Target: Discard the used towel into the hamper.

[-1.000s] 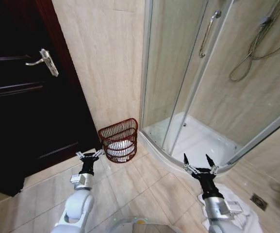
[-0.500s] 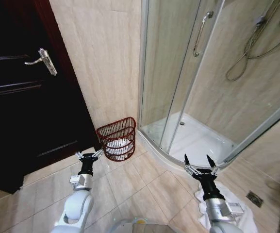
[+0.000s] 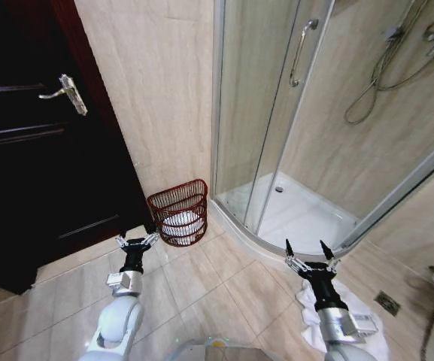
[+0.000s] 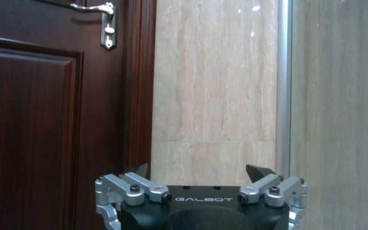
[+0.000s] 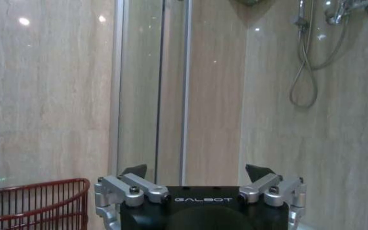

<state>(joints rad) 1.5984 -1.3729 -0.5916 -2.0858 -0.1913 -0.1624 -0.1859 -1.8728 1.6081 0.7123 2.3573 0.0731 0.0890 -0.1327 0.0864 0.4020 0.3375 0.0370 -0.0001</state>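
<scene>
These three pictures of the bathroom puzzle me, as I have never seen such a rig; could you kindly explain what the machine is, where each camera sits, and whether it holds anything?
It is a wheeled robot with two arms. The wide picture comes from a camera on its head, looking down at a tiled floor. The left gripper and right gripper are both held out in front, open and holding nothing. The other two pictures come from cameras on the wrists, each looking past its own open fingers: the left one faces a dark wooden door, the right one the glass shower enclosure. Against the wall stands the hamper, a reddish-brown wire basket with something white inside. A white towel lies on the floor beneath the right arm.
</scene>
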